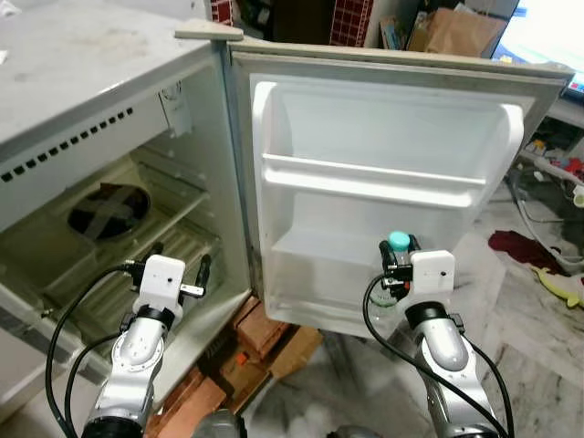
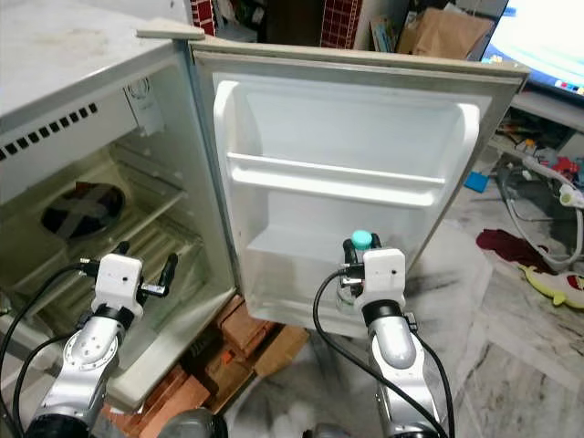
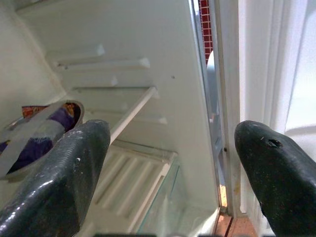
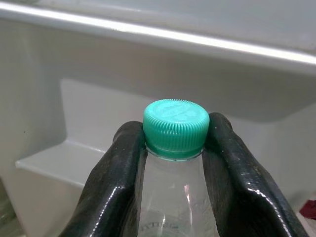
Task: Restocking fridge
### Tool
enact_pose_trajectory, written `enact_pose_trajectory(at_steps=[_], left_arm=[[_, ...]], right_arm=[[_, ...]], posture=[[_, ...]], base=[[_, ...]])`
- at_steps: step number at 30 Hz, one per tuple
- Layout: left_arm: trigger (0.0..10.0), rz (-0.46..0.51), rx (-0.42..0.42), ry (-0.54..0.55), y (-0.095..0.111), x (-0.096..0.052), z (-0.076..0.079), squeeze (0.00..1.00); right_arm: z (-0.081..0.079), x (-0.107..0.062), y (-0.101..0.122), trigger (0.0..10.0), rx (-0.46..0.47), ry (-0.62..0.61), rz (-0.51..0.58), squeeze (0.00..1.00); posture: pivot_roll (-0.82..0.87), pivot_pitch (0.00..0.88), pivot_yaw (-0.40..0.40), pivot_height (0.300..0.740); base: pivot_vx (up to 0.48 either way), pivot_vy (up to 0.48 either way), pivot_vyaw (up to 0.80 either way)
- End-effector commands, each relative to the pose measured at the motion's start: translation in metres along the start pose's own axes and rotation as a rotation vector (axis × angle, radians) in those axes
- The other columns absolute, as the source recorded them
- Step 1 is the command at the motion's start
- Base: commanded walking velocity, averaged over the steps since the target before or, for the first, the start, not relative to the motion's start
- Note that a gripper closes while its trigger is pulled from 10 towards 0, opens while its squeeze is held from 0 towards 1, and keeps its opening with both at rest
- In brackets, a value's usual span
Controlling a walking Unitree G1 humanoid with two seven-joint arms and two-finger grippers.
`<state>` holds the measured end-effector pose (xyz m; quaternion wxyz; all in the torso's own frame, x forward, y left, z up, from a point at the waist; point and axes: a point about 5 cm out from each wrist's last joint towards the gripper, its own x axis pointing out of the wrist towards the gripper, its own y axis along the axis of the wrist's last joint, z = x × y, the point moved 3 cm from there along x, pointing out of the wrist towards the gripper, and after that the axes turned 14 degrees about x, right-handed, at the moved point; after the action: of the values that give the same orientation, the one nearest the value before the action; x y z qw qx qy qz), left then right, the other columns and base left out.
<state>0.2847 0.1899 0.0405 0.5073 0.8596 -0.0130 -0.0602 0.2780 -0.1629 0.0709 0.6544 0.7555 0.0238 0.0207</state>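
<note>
A clear plastic bottle (image 4: 173, 197) with a teal cap (image 1: 399, 241) is held upright by its neck, my right gripper (image 1: 400, 262) shut on it. It hangs in front of the lower shelf of the open fridge door (image 1: 383, 192). The door's upper rail (image 1: 374, 178) runs across above the cap. My left gripper (image 1: 179, 265) is open with nothing between its fingers (image 3: 59, 173), at the mouth of the fridge compartment (image 1: 137, 228). Inside, a foil-covered bowl (image 1: 108, 211) with tape across it sits on a shelf.
Bricks (image 1: 260, 333) and cardboard lie under the fridge. To the right, on the marble floor, lie a dark red cloth (image 1: 518, 246) and a yellow toy (image 1: 561, 285). A cardboard box (image 1: 453, 32) stands behind the door. The fridge top (image 1: 64, 64) is a flat grey surface.
</note>
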Motion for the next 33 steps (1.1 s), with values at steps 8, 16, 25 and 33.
enact_pose_trajectory(at_steps=[8, 16, 25, 33], left_arm=[[10.0, -0.087, -0.049, 0.036, -0.011, 0.000, -0.002, 0.00], [10.0, -0.135, -0.083, -0.013, -0.020, -0.007, -0.008, 0.00], [10.0, -0.120, -0.055, 0.048, -0.018, -0.011, -0.023, 0.00], [10.0, -0.053, -0.064, 0.019, -0.004, -0.002, -0.013, 0.00]], right_arm=[[0.000, 0.005, 0.010, 10.0, -0.012, 0.000, 0.038, 0.00], [0.006, 0.009, 0.018, 10.0, -0.034, -0.012, 0.061, 0.00], [0.008, 0.007, 0.017, 10.0, -0.023, -0.054, 0.079, 0.00], [0.004, 0.012, 0.021, 10.0, -0.036, -0.039, 0.088, 0.00]], posture=[[-0.02, 0.008, -0.018, 0.638], [-0.02, 0.021, -0.018, 0.638], [-0.02, 0.019, 0.024, 0.638], [-0.03, 0.026, 0.008, 0.638]], base=[[0.000, 0.000, 0.00], [0.000, 0.000, 0.00], [0.000, 0.000, 0.00], [0.000, 0.000, 0.00]])
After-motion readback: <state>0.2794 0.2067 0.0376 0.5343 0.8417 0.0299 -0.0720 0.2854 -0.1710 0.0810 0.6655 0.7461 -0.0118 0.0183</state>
